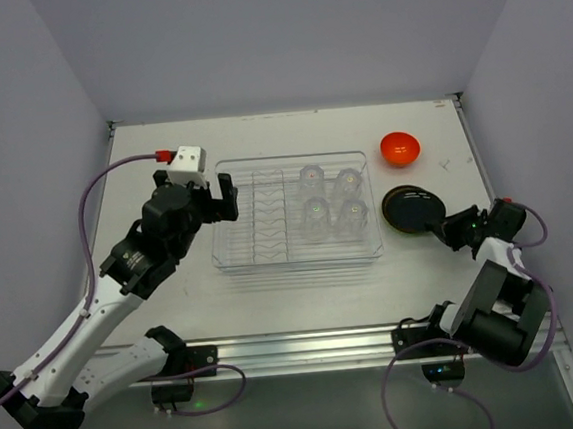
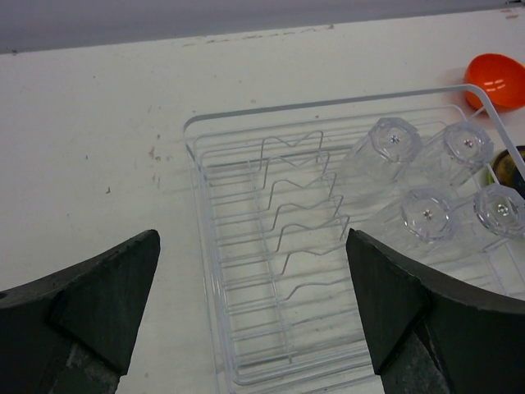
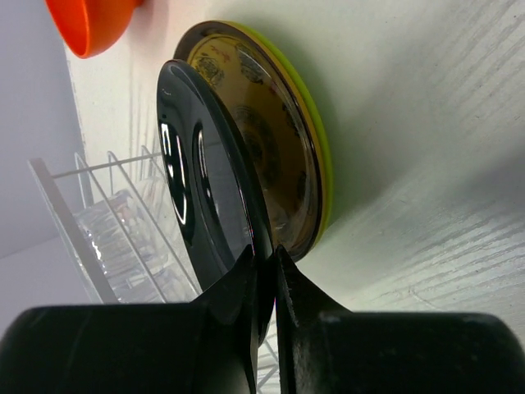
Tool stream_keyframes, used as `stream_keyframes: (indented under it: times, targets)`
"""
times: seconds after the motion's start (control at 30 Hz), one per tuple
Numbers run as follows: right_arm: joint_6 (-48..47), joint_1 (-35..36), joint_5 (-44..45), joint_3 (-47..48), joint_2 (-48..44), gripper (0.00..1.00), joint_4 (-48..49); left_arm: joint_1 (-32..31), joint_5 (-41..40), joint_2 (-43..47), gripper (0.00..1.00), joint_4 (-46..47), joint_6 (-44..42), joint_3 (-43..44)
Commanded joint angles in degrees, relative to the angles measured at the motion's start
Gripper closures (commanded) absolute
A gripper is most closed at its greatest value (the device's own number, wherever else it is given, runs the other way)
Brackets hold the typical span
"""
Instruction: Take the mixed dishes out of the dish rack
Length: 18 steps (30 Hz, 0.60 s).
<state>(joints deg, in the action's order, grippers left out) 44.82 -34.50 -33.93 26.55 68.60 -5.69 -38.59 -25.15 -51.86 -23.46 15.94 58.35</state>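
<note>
**Black plate pinched over the green one, glasses in the rack**

The right claw [image 3: 264, 263] is clamped on the near rim of the black plate [image 3: 205, 189], its two fingers pressed together on the thin edge. The plate is glossy and round, and it is tilted, with the held edge raised above the yellow-green plate [image 3: 318, 152] lying flat on the table [image 1: 160, 145] under it. Whether the far edge of the black plate touches the lower one cannot be told. From above, the black plate [image 1: 413, 208] covers nearly all of the green one, just right of the rack [image 1: 253, 232].

The orange bowl [image 1: 399, 147] is small and shiny. It sits upright on the table beyond the plates, apart from them.

The rack is clear plastic with low walls and wavy wire dividers. Four clear tumblers [image 2: 426, 215] stand in a square in its right part, all upside down.

The left claw [image 2: 252, 246] hangs above the left end of the rack, fingers wide apart and holding nothing.
</note>
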Motion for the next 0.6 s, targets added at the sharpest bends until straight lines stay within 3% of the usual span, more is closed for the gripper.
stream_keyframes:
  times: [0.0,0.23,0.3,0.33,0.47,0.57]
  targets:
    - [-2.2,1.0,0.7,1.2,1.2,0.92,2.3,0.4,5.1,-0.3,0.0,-1.9,0.8,-0.5]
    - [-2.8,3.0,2.3,2.6,3.5,0.85,1.6,0.4,12.1,1.7,0.0,-1.1,0.7,-0.3]
    - [-2.8,3.7,2.9,2.9,3.7,0.77,1.3,0.4,12.4,1.5,0.0,-1.3,0.7,-0.3]
    - [-2.8,3.7,3.5,3.1,3.9,0.67,1.0,0.4,12.4,1.2,0.0,-1.4,0.8,-0.3]
    - [-2.7,4.3,4.7,4.2,3.6,0.54,-0.2,0.4,12.7,1.1,0.0,-1.1,1.9,-1.3]
    - [-3.0,6.1,8.3,5.7,2.5,0.52,-1.9,0.4,14.3,0.6,0.0,-0.9,2.4,-2.1]
